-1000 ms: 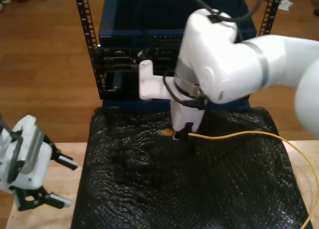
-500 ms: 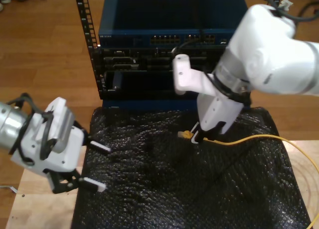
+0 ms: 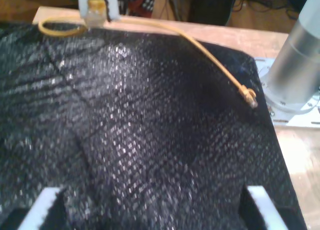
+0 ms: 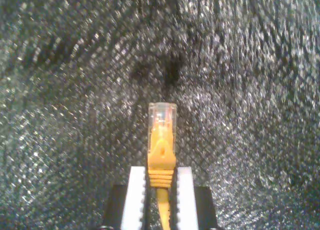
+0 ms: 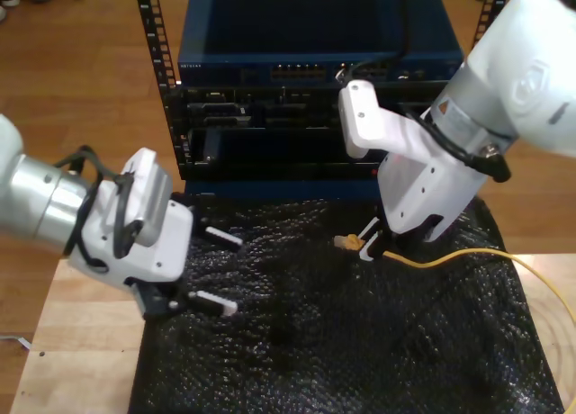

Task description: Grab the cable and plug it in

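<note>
My second hand [image 5: 371, 248] gripped the cable [image 5: 450, 256] just behind its plug [image 4: 162, 121], which projected past the fingertips. My first hand [image 5: 219, 270] was released, well apart from the cable.

Soft indoor light, pics lo-res, slight blur, glinting black mat [image 5: 360, 342]

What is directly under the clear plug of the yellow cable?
Under the clear plastic plug of the thin yellow-orange cable, held in my second gripper, lies the black glittering mat. What the mat rests on beneath the plug is covered.
</note>
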`<state>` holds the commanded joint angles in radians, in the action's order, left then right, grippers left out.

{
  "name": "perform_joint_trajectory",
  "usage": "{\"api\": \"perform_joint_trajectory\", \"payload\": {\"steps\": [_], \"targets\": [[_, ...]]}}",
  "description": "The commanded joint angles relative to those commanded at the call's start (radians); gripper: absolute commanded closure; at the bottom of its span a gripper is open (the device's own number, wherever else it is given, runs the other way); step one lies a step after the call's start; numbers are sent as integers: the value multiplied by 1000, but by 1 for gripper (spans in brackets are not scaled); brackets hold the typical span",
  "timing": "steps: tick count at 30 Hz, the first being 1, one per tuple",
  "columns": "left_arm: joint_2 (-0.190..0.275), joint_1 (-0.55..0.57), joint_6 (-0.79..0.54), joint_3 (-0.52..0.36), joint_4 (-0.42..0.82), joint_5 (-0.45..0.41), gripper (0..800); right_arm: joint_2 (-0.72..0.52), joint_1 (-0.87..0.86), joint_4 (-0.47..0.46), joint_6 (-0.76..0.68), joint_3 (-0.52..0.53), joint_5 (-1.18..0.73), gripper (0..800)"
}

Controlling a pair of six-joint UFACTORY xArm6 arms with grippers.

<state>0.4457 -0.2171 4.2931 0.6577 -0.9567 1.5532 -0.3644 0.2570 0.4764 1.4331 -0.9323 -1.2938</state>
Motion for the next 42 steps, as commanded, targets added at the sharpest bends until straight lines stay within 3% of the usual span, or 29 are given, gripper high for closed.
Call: {"api": "perform_joint_trajectory", "payload": {"steps": [4,12,22,42], "targets": [[-6,38,8,15,-23,-21,1,-2,-15,15,0,-3,-15,793],[-80,101,54,52,-66,-25,1,-25,-18,48,0,-11,-38,793],[-124,161,49,84,-103,-20,1,-28,-18,57,-2,-6,-38,793],[-126,157,43,80,-115,12,9,-9,34,94,-3,-2,-31,793]]}}
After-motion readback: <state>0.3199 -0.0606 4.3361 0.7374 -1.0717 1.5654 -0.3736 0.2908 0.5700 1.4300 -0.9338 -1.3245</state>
